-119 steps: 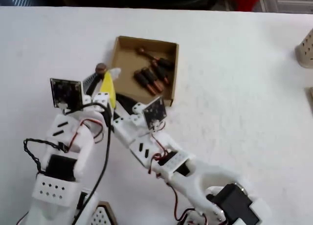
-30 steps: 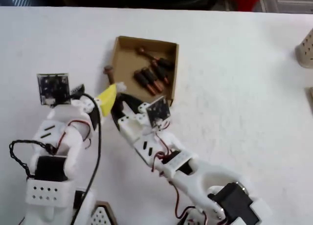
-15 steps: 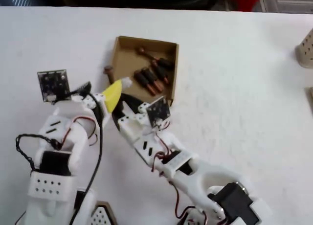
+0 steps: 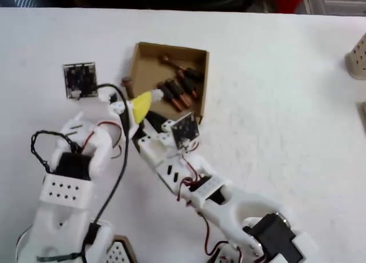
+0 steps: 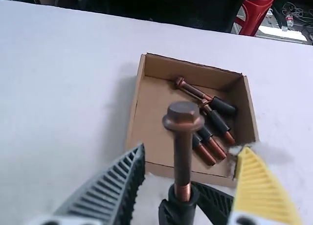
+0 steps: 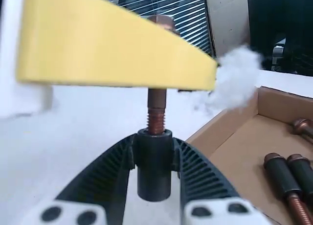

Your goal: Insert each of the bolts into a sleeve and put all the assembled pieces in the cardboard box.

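Your left jaws are spread wide and grip nothing. In the left wrist view the grey finger (image 5: 113, 185) and the yellow finger (image 5: 259, 186) stand on either side of the bolt (image 5: 182, 146), both apart from it. In the high view your left arm (image 4: 80, 154) fills the lower left, and its yellow finger points up and right toward the near left corner of the box (image 4: 146, 68).

Just left of that box, left of centre in the high view, the bolt's head shows. The bolt stands upright with its lower end in the black sleeve (image 6: 154, 161), and bare thread shows above the sleeve's mouth.

Your right jaws are closed on that sleeve, with a ribbed black finger (image 6: 100, 178) on each side. Your right arm (image 4: 189, 177) comes up from the lower right of the high view toward the centre.

The cardboard box sits on the white tabletop (image 4: 274, 103), above centre. Several finished pieces (image 4: 177, 91) lie inside, toward its right half. A pale object (image 4: 358, 57) sits at the right edge.
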Robot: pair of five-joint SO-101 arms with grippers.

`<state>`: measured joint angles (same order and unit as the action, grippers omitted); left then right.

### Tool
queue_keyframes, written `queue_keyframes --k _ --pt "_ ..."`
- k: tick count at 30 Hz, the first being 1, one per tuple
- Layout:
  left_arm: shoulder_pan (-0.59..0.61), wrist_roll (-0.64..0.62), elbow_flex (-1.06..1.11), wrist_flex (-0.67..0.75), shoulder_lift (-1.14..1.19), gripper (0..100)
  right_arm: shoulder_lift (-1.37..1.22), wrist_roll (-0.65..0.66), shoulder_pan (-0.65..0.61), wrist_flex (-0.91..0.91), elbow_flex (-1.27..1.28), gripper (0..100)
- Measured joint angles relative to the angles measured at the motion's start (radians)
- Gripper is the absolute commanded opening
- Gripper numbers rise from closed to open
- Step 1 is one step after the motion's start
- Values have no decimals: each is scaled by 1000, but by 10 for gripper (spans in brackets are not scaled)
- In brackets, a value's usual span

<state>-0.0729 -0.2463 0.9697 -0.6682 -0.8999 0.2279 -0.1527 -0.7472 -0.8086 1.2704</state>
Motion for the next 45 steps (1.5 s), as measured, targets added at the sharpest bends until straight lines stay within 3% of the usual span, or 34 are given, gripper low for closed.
queue_keyframes --k 6,15,21,30,35,39,45 --pt "-60 12 41 0 -46 316 0 0 0 0 0 16" --pt "-150 61 158 -89 -344 317 0 0 0 0 0 16" --pt "-149 69 206 -91 -465 317 0 0 0 0 0 16" --pt "-34 48 112 -166 -473 159 0 0 0 0 0 16" --pt "-15 44 -18 -249 -474 159 0 0 0 0 0 16" --pt "17 35 -114 -269 -466 30 0 0 0 0 0 16" --pt "172 -100 -305 -265 -196 24 0 0 0 0 0 16"
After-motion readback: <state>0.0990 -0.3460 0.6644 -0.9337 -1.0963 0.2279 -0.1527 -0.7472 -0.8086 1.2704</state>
